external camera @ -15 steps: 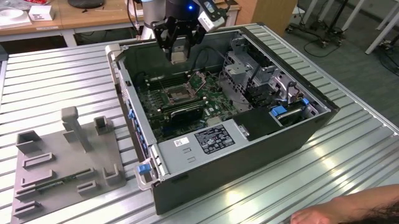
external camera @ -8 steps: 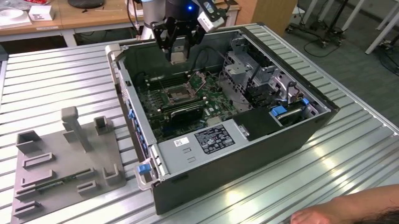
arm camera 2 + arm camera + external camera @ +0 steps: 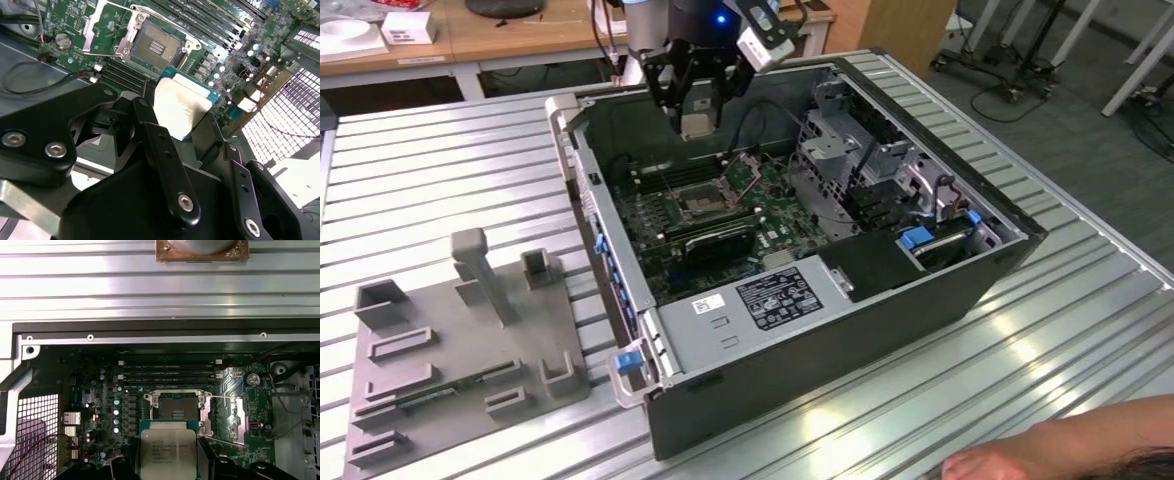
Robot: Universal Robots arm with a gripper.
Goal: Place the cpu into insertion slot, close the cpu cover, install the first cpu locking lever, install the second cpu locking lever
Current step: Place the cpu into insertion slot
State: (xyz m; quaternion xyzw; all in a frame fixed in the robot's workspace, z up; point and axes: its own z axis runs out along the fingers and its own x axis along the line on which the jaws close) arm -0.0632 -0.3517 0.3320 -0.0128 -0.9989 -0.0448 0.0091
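The black fingers [image 3: 152, 135] are clenched on the cpu [image 3: 182, 107]. They pinch the thin square chip by two opposite edges, so its pale metal face and a strip of green edge show between them in both wrist views. In the exterior view the chip hangs under the fingers over the far part of the open computer case [image 3: 854, 330], up in the air and apart from the green motherboard [image 3: 767, 215] below it. The insertion slot [image 3: 176, 407] lies uncovered on that board, its dark centre bare inside the metal rim, and in the first wrist view it sits just past the chip's edge. The cpu cover [image 3: 235, 412] is swung open and stands beside the slot, with the green of the board showing through its cut-out middle. Long black memory slots [image 3: 170, 374] run side by side close to the slot. At the near end of the case sits a grey power supply box [image 3: 761, 300] with a label on its top. The case rests on a ribbed metal tabletop [image 3: 1067, 330]. A grey fixture [image 3: 467, 330] with upright posts stands on the tabletop close beside the case, toward the exterior view's left. A person's hand [image 3: 1014, 460] rests at the near corner on the exterior view's right.
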